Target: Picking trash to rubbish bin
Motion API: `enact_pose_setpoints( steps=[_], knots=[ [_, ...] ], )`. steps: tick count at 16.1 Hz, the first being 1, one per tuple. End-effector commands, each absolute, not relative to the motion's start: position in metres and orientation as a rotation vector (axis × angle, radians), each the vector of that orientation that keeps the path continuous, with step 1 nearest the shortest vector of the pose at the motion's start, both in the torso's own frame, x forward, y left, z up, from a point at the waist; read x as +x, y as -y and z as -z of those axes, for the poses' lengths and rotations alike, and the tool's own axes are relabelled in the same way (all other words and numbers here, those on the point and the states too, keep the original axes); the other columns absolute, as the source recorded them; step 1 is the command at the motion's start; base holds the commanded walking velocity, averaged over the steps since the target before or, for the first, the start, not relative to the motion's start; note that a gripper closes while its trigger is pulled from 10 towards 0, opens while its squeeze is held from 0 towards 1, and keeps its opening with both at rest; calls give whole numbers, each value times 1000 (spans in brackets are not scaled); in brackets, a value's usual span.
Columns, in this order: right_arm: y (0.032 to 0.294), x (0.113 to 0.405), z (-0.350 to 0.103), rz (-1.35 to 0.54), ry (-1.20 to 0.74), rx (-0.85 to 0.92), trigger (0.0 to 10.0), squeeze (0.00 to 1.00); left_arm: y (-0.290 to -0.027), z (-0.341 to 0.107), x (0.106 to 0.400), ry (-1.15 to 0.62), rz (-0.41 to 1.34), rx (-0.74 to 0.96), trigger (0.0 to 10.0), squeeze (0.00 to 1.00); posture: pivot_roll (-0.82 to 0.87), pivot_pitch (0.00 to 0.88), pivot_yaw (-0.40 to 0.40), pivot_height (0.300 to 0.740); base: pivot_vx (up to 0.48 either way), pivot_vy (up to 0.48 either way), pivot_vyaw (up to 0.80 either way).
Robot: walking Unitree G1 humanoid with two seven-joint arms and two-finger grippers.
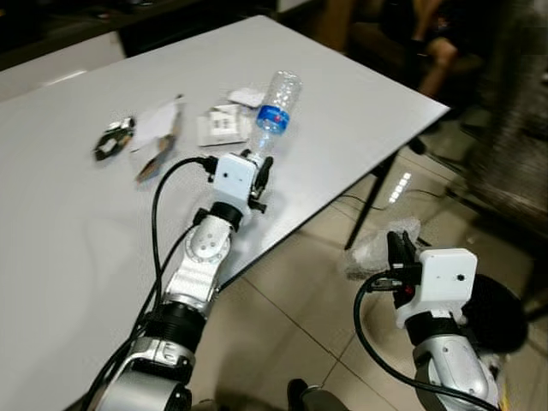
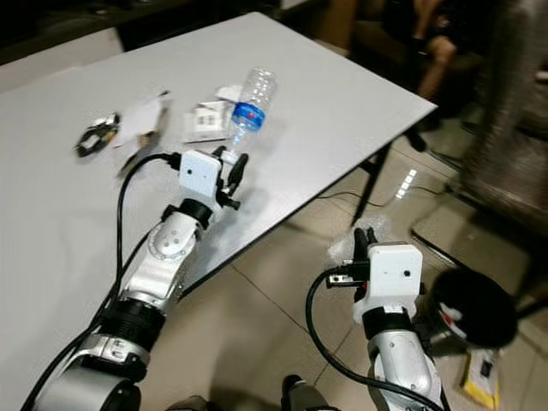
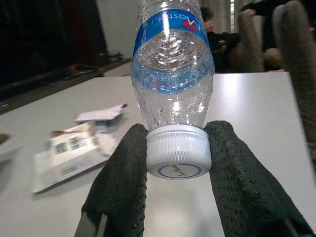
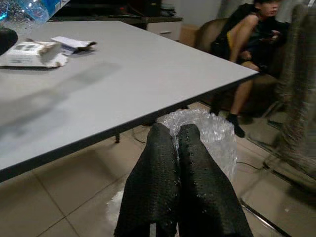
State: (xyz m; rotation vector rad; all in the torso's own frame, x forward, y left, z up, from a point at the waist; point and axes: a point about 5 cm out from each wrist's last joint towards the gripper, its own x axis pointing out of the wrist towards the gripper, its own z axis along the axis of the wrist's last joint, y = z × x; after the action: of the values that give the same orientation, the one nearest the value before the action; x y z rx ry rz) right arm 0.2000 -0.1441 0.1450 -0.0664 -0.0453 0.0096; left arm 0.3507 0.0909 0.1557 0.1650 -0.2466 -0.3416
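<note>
L gripper [image 1: 260, 168] clamped, arm outstretched; R gripper [image 4: 177, 148] low, fingers apparently pressed together.

Light falls from above onto the pale counter [image 1: 360, 103], which reads bright and even in the head views, while the room behind it sinks into near-black. A small glare patch shines on the floor tiles [image 1: 400, 187] beside the counter leg. Both head views are soft, the right eye view more smeared. In the left wrist view the clear bottle [image 3: 173, 74] catches sharp highlights, and the background is hazy. The right wrist view is dim and grainy, with faint shadows across the counter.
</note>
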Motion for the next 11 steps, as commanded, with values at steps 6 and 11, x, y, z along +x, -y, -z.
enact_pose_setpoints(
  steps=[6,11],
  knots=[
    [148,196,-148,27,56,-73,10000,0,-77,-158,350,221,422,101,10000,0,-9,90,23,740,0,0,-781],
    [149,196,-148,40,59,-74,10000,0,-74,-153,349,191,457,102,10000,0,-16,88,28,740,0,0,-781]
  ],
)
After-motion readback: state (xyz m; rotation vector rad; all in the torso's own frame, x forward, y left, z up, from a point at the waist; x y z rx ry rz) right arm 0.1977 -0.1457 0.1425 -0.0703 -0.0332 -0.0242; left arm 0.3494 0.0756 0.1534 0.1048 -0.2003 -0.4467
